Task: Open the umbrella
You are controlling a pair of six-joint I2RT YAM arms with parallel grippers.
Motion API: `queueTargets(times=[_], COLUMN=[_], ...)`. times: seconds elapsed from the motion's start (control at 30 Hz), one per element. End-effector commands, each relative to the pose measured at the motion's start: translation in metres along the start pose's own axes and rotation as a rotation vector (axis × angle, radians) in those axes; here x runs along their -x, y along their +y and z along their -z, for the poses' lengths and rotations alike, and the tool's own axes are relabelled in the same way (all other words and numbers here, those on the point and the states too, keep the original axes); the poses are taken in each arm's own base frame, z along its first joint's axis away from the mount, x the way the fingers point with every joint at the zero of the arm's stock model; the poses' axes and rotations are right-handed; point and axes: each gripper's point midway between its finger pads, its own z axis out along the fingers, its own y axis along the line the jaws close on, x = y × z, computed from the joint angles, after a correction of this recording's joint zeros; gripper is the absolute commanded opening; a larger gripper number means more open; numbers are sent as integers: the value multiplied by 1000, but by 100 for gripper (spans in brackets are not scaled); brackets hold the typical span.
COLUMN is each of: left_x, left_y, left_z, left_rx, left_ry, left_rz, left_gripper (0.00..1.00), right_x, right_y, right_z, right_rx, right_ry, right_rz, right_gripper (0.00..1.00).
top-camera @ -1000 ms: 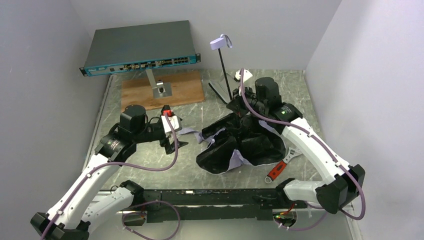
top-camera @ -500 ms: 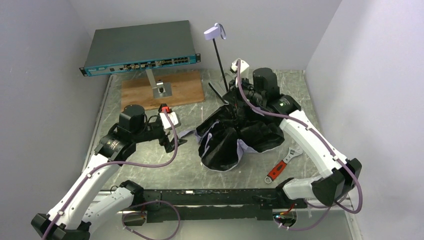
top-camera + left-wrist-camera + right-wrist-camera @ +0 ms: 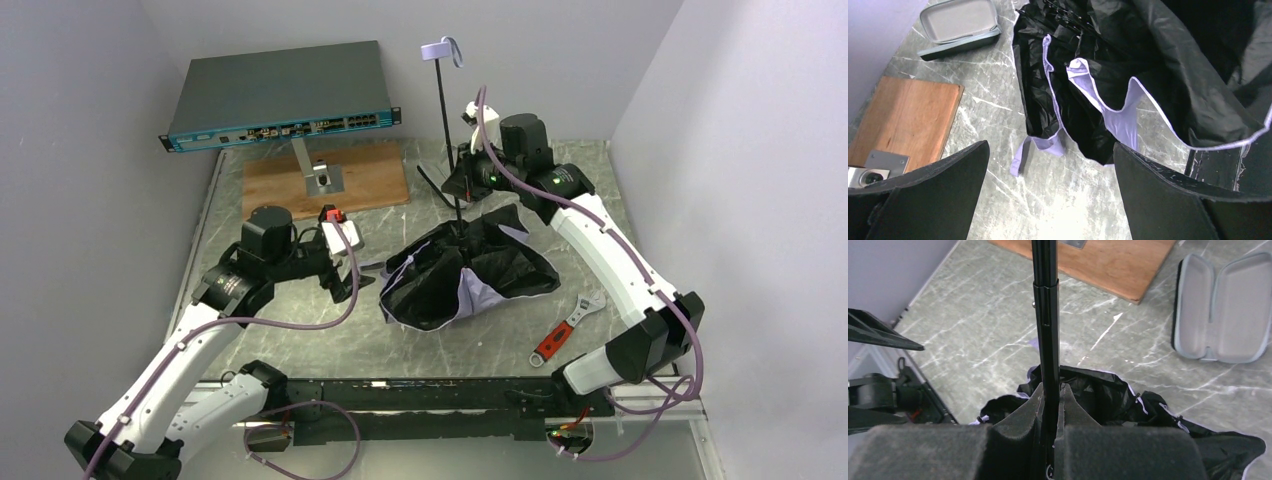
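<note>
The umbrella [image 3: 465,272] lies canopy-down mid-table, its black inside and lavender edges showing, half spread. Its thin black shaft [image 3: 449,130] stands up to the lavender handle [image 3: 440,50] near the back wall. My right gripper [image 3: 462,185] is shut on the shaft low down; in the right wrist view the pads [image 3: 1025,412] clamp the shaft [image 3: 1046,315] above the canopy [image 3: 1108,390]. My left gripper [image 3: 348,287] is open and empty just left of the canopy. In the left wrist view its fingers [image 3: 933,185] frame bare table, with the canopy's folds [image 3: 1108,75] beyond.
A network switch [image 3: 280,95] stands on a post over a wooden board [image 3: 325,180] at the back left. An open grey case [image 3: 1220,307] lies behind the umbrella. A red-handled wrench [image 3: 565,328] lies at the right front. Walls close in on three sides.
My right gripper has risen and moved back with the shaft, lifting the canopy's centre. The canopy has shifted left. The left arm has barely moved.
</note>
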Motion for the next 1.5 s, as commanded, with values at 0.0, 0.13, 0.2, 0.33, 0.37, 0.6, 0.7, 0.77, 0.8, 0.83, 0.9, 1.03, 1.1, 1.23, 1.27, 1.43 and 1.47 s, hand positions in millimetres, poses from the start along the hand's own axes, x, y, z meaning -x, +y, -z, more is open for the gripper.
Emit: queueTargets(times=[0.0,0.13,0.2,0.33,0.37,0.6,0.7,0.77,0.8,0.83,0.9,1.03,1.1,1.23,1.27,1.43,1.47], left_x=[23,17,17,17,17,14,14,15,15,16,18,14,7,21,29,49,50], left_y=[5,1,1,1,1,-2,-3,-3,-2,-3,-5,-13,-15,2,2,1,1], left_z=[6,5,5,5,5,5,4,3,3,3,3,4,6,11,12,19,20], left_rx=[12,1,2,3,3,-11,-19,-22,-22,-26,-45,-95,-100,20,26,32,34], left_ry=[-57,-51,-50,-53,-53,-51,-53,-56,-58,-59,-62,-59,-39,-106,-143,-197,-198], left_rz=[-33,-30,-28,-30,-31,-44,-48,-46,-46,-47,-59,-114,-167,-145,-143,-147,-149], left_gripper=[100,100,100,100,100,100,100,100,100,100,100,100,100,100,100,100,100], right_x=[38,33,32,33,33,33,31,31,32,31,31,33,25,10,11,42,51], right_y=[29,33,30,29,28,24,21,20,22,25,25,37,46,80,93,125,114], right_z=[26,27,27,26,26,26,24,23,23,23,23,35,43,54,50,61,72], right_rx=[92,124,113,103,101,77,67,63,73,89,95,159,221,393,398,214,126], right_ry=[-112,-101,-101,-106,-107,-118,-112,-109,-107,-105,-111,-169,-187,-273,-299,-543,-621], right_rz=[-83,-99,-109,-112,-112,-102,-105,-100,-98,-87,-86,15,149,368,402,644,661], right_gripper=[0,0,0,0,0,0,0,0,0,0,0,0,0,0,0,0,0])
